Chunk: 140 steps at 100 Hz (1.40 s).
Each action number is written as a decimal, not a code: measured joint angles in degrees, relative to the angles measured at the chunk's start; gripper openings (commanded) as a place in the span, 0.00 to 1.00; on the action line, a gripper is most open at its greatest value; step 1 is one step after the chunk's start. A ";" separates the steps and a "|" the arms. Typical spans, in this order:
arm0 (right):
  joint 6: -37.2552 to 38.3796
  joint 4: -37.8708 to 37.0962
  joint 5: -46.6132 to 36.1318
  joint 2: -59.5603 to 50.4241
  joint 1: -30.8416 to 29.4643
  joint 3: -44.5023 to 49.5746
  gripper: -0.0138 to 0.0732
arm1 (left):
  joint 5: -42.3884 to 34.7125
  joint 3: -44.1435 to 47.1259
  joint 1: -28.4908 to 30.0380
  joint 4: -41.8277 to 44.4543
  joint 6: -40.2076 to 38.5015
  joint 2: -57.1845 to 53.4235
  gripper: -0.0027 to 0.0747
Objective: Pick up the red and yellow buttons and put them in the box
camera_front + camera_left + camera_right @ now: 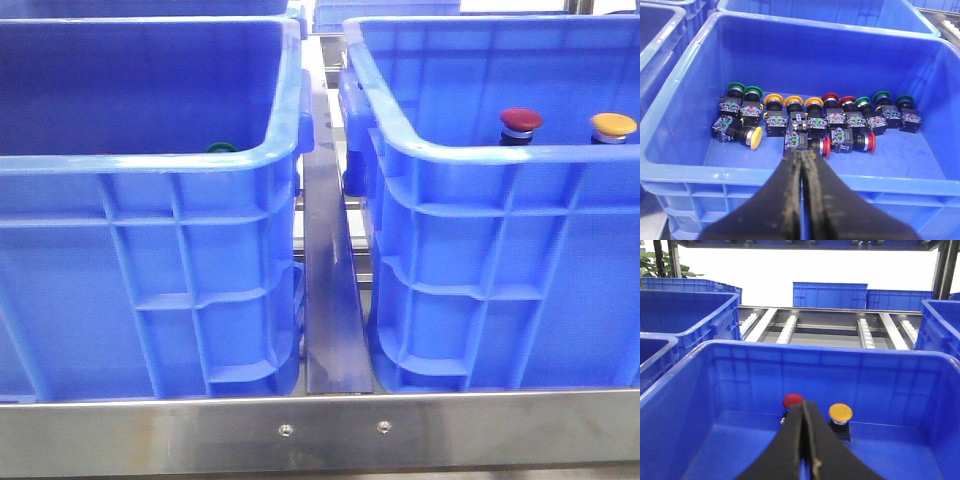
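A red button [521, 121] and a yellow button [613, 125] stand upright side by side inside the right-hand blue box [480, 155]. In the right wrist view, the red button [792, 400] and yellow button [840, 412] sit on the floor of the box [790, 347], just beyond my right gripper [803, 404], which is shut and empty. My left gripper [802, 151] is also shut and empty, above the near rim of the left crate [790, 172]. That crate holds several red, yellow and green buttons [810, 117]. Neither gripper shows in the front view.
The left crate [150, 165] shows a green cap [222, 148] just over its rim. A steel rail [328, 300] runs between the two crates, behind a steel front edge [330, 430]. A roller conveyor [825, 327] and more blue crates [830, 295] stand behind.
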 measured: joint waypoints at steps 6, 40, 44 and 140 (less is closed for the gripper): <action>0.00 0.00 0.10 0.00 0.00 0.00 0.08 | 0.00 0.00 0.00 -0.05 0.00 0.00 0.01; 0.00 0.00 0.26 0.00 0.00 0.00 0.08 | 0.00 0.00 0.00 -0.05 -0.13 0.00 0.01; 0.00 0.00 0.26 0.00 0.00 0.00 0.08 | 0.00 0.00 0.15 -0.05 -0.13 0.00 0.01; 0.00 -0.04 0.90 -0.09 0.00 0.22 0.08 | -38.55 25.14 9.63 -10.79 20.36 0.00 0.01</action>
